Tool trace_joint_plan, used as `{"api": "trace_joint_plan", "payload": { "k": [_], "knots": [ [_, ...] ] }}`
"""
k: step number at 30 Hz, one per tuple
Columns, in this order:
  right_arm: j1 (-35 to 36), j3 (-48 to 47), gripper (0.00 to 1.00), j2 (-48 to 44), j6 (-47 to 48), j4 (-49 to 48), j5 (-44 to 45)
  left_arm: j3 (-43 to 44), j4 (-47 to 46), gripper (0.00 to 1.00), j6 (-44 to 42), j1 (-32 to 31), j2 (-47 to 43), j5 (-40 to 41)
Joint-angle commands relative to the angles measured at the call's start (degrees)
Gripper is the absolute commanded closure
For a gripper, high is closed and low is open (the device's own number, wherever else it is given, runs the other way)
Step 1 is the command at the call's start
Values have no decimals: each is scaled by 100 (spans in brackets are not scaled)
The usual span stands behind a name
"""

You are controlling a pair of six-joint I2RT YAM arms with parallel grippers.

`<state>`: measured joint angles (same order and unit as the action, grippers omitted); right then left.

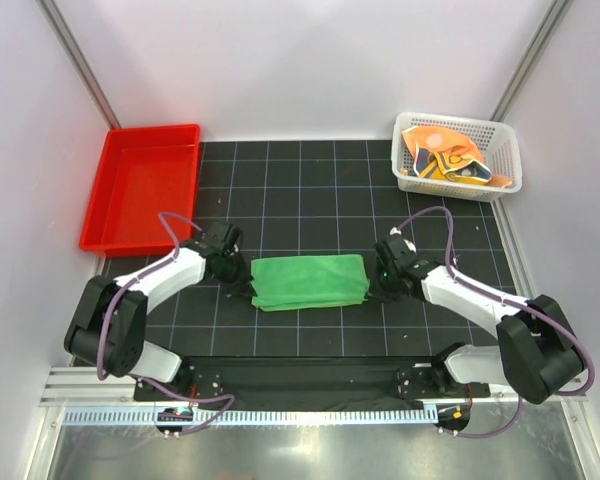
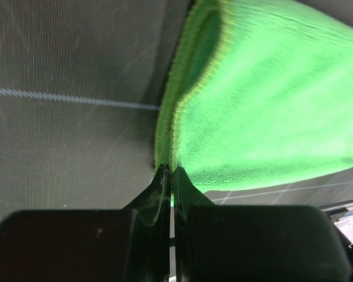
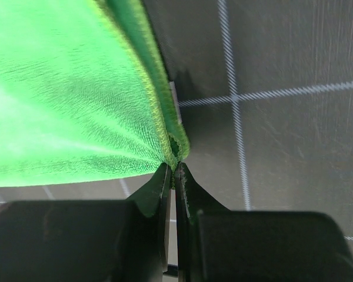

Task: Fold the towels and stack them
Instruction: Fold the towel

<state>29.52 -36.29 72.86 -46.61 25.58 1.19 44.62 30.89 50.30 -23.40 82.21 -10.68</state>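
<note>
Both ends of the green towel were pinched tight, by left hand and right hand. We judged a level, even lift best.

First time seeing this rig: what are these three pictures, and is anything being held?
Two robot arms are bolted at the table's near edge. The wide picture looks down from above and behind them: left arm on the left, right arm on the right. The other two come from a camera on each wrist, looking past its jaws. On the black gridded mat lies a folded green towel; each arm's jaws are shut on one end of it. At the back stand a red tray and a white basket holding crumpled orange cloth.
</note>
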Motion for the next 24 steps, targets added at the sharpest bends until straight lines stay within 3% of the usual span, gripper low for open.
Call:
{"api": "trace_joint_plan", "payload": {
  "k": [1,5,8,10,11,13,19,24],
  "knots": [
    [1,131,99,-9,117,-264,30,-67,-259,100,164,-103,40,-66],
    [-7,175,96,0,135,-256,83,-129,-216,96,164,-174,-12,66],
    [-7,175,92,-52,100,-203,65,-173,-154,81,164,-200,-100,40],
    [-7,97,79,-166,91,6,179,-164,-49,60,164,-235,-249,31],
    [1,61,69,-228,91,86,232,-129,21,58,147,-227,-293,13],
    [-7,-131,64,-403,91,393,320,125,345,52,-2,-235,-390,170],
    [-25,-790,66,-379,187,554,479,679,270,50,-179,-279,-619,-135],
    [-139,-1213,60,332,1238,-315,-46,180,-504,51,-12,-376,-549,-628]
  ]
}}
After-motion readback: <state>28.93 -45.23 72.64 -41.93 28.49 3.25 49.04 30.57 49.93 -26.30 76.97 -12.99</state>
